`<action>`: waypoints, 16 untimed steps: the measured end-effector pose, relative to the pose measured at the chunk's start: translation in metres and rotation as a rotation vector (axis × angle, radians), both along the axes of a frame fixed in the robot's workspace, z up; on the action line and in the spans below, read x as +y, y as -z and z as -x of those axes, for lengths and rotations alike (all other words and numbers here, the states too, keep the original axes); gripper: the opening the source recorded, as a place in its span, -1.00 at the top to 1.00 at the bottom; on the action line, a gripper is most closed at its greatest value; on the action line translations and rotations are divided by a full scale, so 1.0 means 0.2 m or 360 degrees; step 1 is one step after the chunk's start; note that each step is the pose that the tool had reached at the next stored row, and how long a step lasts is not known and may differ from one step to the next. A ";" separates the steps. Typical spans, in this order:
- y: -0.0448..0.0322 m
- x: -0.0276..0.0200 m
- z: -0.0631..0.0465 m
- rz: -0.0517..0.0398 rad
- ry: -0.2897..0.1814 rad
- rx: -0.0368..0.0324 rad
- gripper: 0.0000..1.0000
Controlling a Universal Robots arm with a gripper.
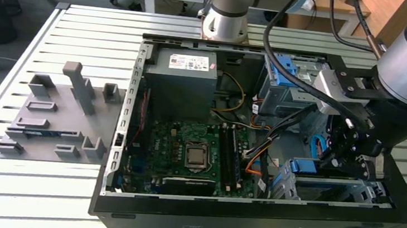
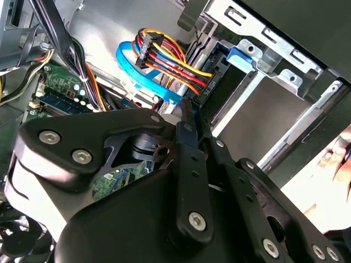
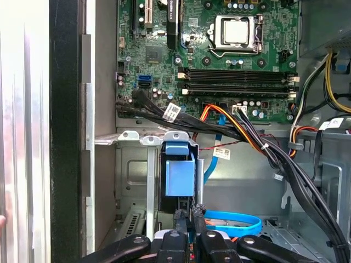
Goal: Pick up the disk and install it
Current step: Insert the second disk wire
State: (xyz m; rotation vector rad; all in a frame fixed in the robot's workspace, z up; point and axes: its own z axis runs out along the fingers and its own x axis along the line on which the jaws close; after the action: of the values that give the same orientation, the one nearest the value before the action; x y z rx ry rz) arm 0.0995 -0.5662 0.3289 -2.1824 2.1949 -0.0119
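1. Exterior view: the open computer case [image 1: 122, 140] lies on a slatted metal table [image 1: 32, 187]. Inside it sit the green motherboard [image 1: 185, 151] and the grey power supply [image 1: 184, 84]. The gripper [image 1: 348, 161] reaches down into the drive cage [image 1: 331, 188] at the case's corner toward the exterior view's right. The disk [image 1: 305, 167] sits upright in that cage, its blue bracket showing just beside the gripper. A grey fixture [image 1: 57, 122] stands on the table near the case's wall on the exterior view's left.

2. First wrist view: the disk [image 3: 180, 175] stands in the cage's slot, blue bracket facing outward. The gripper [image 3: 188, 216] fingertips lie close together just at the disk's lower edge; whether they grip it cannot be told. A cable bundle [image 3: 247, 137] crosses between motherboard [image 3: 219, 55] and cage. A blue cable [image 3: 236, 219] loops on the case floor beside the fingers.

3. Second wrist view: the gripper [image 2: 184, 118] linkage covers the foreground. Blue and orange cables [image 2: 164, 66] crowd just past the fingertips. The metal cage [image 2: 274, 71] stands alongside, with open room within it.
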 end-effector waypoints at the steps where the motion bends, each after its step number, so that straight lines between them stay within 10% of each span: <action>1: 0.000 0.000 0.00 0.0000 0.0000 0.0000 0.68; 16: -0.017 0.000 0.00 0.0000 0.0000 0.0000 0.38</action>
State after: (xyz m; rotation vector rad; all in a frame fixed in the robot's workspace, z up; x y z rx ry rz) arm 0.0995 -0.5661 0.3322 -2.1823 2.1948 -0.0118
